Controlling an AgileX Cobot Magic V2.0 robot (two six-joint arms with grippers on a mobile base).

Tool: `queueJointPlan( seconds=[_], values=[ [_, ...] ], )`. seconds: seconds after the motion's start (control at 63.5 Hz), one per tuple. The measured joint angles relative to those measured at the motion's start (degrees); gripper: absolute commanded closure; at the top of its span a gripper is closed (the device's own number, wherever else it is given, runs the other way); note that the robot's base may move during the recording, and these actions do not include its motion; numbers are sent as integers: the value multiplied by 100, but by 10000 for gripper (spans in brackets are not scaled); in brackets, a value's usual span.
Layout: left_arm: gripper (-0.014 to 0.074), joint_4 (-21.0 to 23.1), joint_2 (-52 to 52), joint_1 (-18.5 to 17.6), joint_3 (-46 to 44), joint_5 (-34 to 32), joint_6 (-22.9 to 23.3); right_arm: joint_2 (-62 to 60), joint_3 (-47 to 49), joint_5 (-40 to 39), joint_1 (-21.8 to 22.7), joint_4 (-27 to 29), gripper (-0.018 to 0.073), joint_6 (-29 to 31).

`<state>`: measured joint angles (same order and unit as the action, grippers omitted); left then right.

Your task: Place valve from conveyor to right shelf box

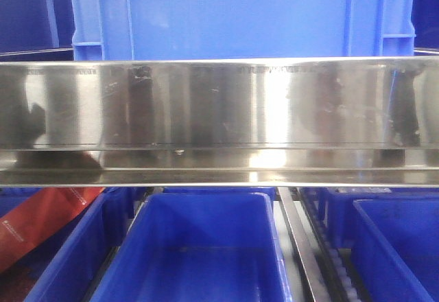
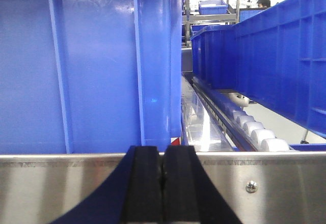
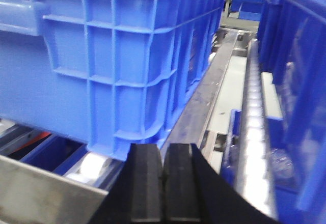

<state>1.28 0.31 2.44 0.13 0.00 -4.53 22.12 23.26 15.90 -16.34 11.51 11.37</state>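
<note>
The valve and the conveyor are out of view in every frame. My left gripper (image 2: 163,170) is shut, its black pads pressed together with nothing between them, just in front of a steel shelf rail (image 2: 265,183) and a large blue box (image 2: 97,66). My right gripper (image 3: 163,168) is also shut and holds nothing; it hangs beside the corner of a ribbed blue box (image 3: 117,56) on the shelf rollers. The front view shows blue shelf boxes at the lower middle (image 1: 192,247) and lower right (image 1: 398,247), and neither gripper.
A wide steel rail (image 1: 219,110) crosses the front view, with a blue crate (image 1: 240,14) above it. A red package (image 1: 41,223) lies in the lower left bin. White rollers (image 2: 254,127) run between boxes. Another blue box (image 2: 275,56) stands at the right.
</note>
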Motion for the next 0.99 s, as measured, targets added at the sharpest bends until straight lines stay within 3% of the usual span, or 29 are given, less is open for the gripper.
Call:
queueJointPlan(
  seconds=[0.378, 0.725, 0.992],
  values=[
    [707, 0, 0, 0, 0, -31, 0, -1357, -1043, -269, 1481, -425, 721, -727],
    [707, 0, 0, 0, 0, -31, 0, -2174, -2251, -788, 1592, -448, 721, -763],
    [707, 0, 0, 13, 0, 0, 0, -2190, -2312, -988, 1592, -469, 721, -763]
  ],
)
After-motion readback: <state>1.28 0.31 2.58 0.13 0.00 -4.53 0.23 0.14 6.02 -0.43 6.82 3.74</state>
